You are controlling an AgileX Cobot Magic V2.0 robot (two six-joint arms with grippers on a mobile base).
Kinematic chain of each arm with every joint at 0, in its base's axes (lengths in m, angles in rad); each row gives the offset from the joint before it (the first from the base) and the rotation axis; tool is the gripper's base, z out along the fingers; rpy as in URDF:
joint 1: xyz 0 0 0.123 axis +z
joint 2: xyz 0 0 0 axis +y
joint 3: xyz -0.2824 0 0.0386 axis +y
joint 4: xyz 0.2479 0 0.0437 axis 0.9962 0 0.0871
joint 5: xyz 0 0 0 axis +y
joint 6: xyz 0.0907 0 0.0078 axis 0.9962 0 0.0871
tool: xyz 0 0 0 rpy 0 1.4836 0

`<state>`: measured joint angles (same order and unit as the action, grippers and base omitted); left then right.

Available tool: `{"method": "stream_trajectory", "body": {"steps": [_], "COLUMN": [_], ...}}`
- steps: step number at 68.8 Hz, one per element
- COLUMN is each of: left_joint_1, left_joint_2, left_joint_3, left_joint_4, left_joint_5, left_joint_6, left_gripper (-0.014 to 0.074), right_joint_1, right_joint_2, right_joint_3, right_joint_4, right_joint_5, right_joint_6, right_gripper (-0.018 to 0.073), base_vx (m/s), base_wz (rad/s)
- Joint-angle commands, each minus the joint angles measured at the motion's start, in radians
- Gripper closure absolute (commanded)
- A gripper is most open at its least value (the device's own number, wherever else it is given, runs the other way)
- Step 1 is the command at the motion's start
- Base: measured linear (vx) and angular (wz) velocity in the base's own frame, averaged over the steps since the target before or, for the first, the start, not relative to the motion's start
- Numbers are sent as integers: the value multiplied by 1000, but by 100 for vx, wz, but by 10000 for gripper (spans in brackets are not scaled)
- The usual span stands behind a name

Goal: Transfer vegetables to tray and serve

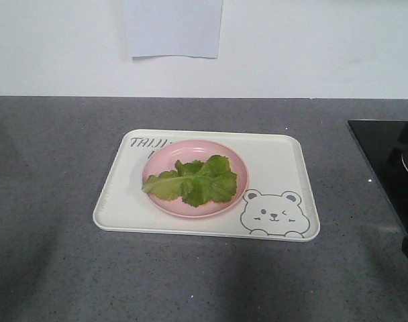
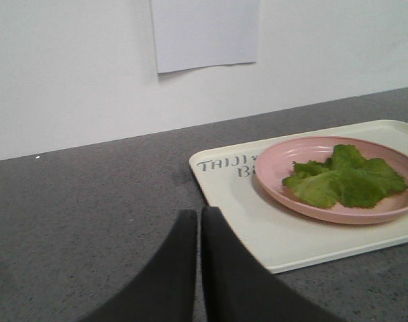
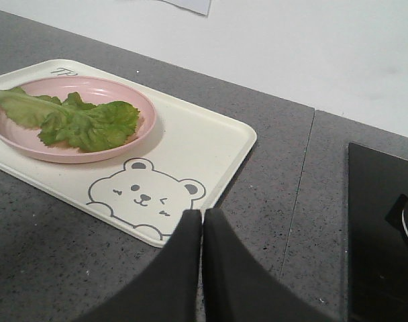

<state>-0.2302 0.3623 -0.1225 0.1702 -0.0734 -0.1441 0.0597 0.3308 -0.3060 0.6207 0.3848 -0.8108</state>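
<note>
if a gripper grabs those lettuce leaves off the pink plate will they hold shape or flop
Probably flop: the lettuce leaves are thin and ruffled, lying limp on the pink plate. Likely light and easily torn. They overlap loosely, so one may stay behind.

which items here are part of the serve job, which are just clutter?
Job:
- lettuce, on the pink plate
- pink plate, sitting on the tray
- tray

Lying about:
- paper sheet on the wall
- black cooktop at the right edge

Both hands, left and right, are shut and empty.
</note>
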Motion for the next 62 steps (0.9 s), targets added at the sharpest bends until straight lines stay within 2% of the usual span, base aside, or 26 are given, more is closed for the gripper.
{"method": "stream_trajectory", "body": {"steps": [1,13,17,21,27,62], "left_joint_1": [57,161,186,202,207,208], "left_joint_2": [-61,-222,-271,-324,-399,-388], "left_joint_3": [51,179,172,171,172,173], "left_joint_4": [-39,-119,-124,-122,-101,-89], "left_joint_5": [-143,-146,-54,-16,41,59], "left_joint_6": [-11,-10,-9,0,2,1], "left_gripper": [602,602,602,602,602,602], "right_joint_1": [-1,-1,-1,-1,-1,-1], "right_joint_2": [7,7,7,7,7,4], "right_joint_3": [-26,-26,-26,-26,-26,-26], "right_joint_4": [17,17,17,17,17,17], "right_joint_5": [-54,-54,-54,-54,-54,-53], "right_joint_6": [2,2,2,2,2,2], "right_gripper": [562,562,562,562,562,562], "base_vx": [0,0,0,0,0,0], "base_wz": [0,0,0,0,0,0]}}
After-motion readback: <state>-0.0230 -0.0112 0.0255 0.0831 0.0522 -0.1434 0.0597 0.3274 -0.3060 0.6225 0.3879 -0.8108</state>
